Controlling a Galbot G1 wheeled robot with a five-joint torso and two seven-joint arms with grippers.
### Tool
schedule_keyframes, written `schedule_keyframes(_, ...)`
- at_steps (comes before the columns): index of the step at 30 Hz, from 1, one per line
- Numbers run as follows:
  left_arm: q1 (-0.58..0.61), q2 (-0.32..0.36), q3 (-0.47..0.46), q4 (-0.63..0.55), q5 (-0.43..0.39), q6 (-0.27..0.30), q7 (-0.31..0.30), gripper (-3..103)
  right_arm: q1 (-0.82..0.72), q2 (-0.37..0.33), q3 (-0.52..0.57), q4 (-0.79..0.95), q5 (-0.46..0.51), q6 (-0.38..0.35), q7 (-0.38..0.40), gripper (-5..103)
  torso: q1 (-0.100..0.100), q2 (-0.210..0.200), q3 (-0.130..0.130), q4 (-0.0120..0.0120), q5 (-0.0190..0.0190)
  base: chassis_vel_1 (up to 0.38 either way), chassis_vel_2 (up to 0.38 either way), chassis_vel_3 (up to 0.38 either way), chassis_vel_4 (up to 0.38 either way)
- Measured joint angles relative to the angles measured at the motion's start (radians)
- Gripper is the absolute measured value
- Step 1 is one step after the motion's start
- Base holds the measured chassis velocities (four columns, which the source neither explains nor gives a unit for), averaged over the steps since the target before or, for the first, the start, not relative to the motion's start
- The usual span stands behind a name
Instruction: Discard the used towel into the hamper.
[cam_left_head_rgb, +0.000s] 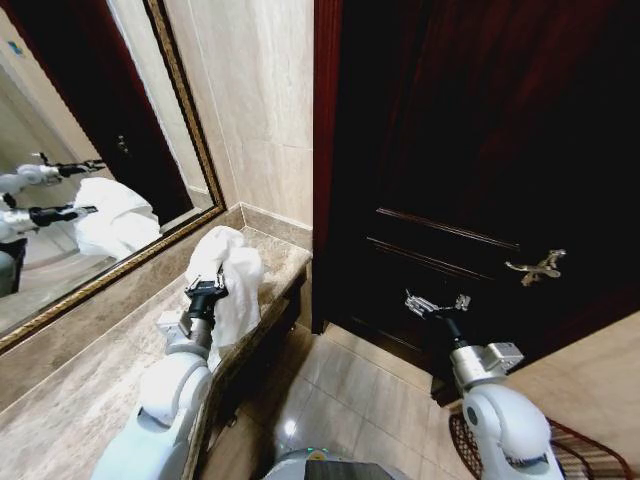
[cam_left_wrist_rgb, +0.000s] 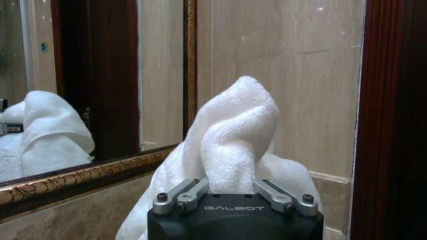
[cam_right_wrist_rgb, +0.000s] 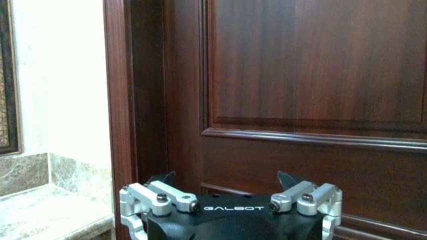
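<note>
Left claw (cam_left_wrist_rgb: 230, 192) pinches the white towel (cam_left_head_rgb: 232, 268) above the tabletop (cam_left_head_rgb: 70, 400).
Lift clear before swinging to the hamper (cam_left_head_rgb: 585, 455); right claw (cam_left_head_rgb: 437, 303) idles spread, empty.

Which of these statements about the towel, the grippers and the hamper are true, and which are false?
1. The left gripper is shut on the white towel. True.
2. The towel already lies in the hamper. False: it is at the marble counter.
3. The right gripper is open and holds nothing. True.
4. The door stands wide open. False: it looks closed.
</note>
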Motion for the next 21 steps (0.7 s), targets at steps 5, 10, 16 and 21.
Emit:
schedule_keyframes(5,0.004,-0.001,0.001,-0.002,0.006,-0.001,0.000,11,-0.005,0.003,0.000,0.003,0.000,0.000,0.000,100,0.000,0.000,0.000,0.0000,0.0000,0.000,0.000,0.000,0.000)
schedule_keyframes(10,0.004,-0.001,0.001,-0.003,0.007,-0.002,0.001,11,-0.011,0.004,0.002,0.004,0.000,0.003,0.000,100,0.000,0.000,0.000,-0.0001,-0.0001,0.049,-0.051,-0.063,0.056)
schedule_keyframes(16,0.002,-0.003,0.009,-0.003,0.020,-0.006,-0.001,11,-0.012,0.007,0.003,0.004,0.000,0.006,0.000,100,0.000,0.000,0.000,0.0001,-0.0001,0.115,-0.097,-0.100,0.106)
schedule_keyframes(21,0.002,-0.003,0.012,-0.005,0.027,-0.006,-0.001,11,-0.013,0.007,0.003,0.006,0.000,0.007,0.000,100,0.000,0.000,0.000,0.0001,-0.0001,0.116,-0.110,-0.091,0.116)
